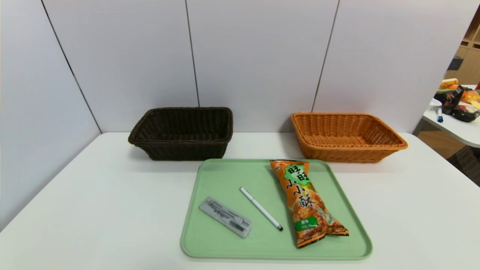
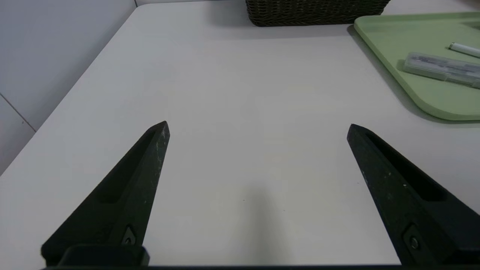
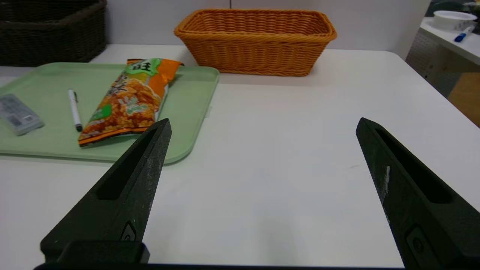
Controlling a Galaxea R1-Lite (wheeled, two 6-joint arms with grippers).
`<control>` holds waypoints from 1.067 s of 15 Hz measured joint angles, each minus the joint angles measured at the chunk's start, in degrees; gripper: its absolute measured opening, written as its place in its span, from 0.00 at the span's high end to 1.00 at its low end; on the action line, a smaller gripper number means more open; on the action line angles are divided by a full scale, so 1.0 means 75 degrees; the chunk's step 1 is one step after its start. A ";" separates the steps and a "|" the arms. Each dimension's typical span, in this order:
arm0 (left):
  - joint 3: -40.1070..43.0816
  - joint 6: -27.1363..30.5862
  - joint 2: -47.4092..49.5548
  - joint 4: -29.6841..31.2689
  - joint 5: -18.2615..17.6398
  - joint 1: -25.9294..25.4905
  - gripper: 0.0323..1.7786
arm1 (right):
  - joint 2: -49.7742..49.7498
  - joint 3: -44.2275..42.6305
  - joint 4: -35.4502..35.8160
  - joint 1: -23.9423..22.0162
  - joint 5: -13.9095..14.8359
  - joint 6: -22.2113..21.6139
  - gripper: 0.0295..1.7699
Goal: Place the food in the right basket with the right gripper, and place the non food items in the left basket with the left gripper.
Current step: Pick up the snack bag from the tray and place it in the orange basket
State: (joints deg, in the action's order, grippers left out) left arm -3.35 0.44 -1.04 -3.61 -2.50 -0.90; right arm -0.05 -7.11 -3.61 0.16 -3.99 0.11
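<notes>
tabletop: white, carries everything; I see nothing on it outside the tray and the two baskets.
tray: pale green, centre front, holds all three items, none sorted yet.
left basket: dark brown wicker, back left, just behind the tray's far left corner; inside looks bare from my head view.
right basket: orange-tan wicker, back right, just behind the tray's far right corner; also looks bare.
food: long orange snack bag, lies flat on the right side of the tray, top end pointing toward the right basket, not touching it.
plastic case: clear flat case, non food, front left of the tray, near the pen but apart from it.
pen: white with dark tip, non food, lies diagonal between the case and the bag, touching neither.
left hand: released, fingers spread wide, nothing between them; hangs over bare tabletop, well to the left of the tray.
right hand: released, fingers spread wide, grasping nothing; over bare tabletop to the right of the tray, bag well off toward its inner side.
progress: I judge zero done, no item in any basket, neither hand on anything.
left to do: bag to the right basket with my right hand; pen and case to the left basket with my left hand.
</notes>
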 joint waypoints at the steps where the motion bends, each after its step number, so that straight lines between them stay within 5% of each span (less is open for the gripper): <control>1: -0.0247 -0.0062 -0.0133 -0.0169 -0.0059 0.0000 0.05 | 0.0024 -0.0356 -0.0423 0.0000 -0.0258 -0.0005 0.04; 5: -0.1174 -0.0595 -0.1352 -0.0385 -0.0317 0.0018 0.05 | 0.0686 -0.1040 -0.1146 0.0011 -0.0504 -0.0028 0.04; 16: -0.4520 -0.1138 -0.6528 -0.0606 -0.0974 0.0085 0.05 | 0.5357 -0.2870 -0.0551 0.0232 -0.0530 -0.0572 0.04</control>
State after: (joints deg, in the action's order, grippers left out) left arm -37.25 -8.09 -49.99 -8.16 -9.80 -0.27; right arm 40.13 -28.64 -7.74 1.90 -7.96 -4.18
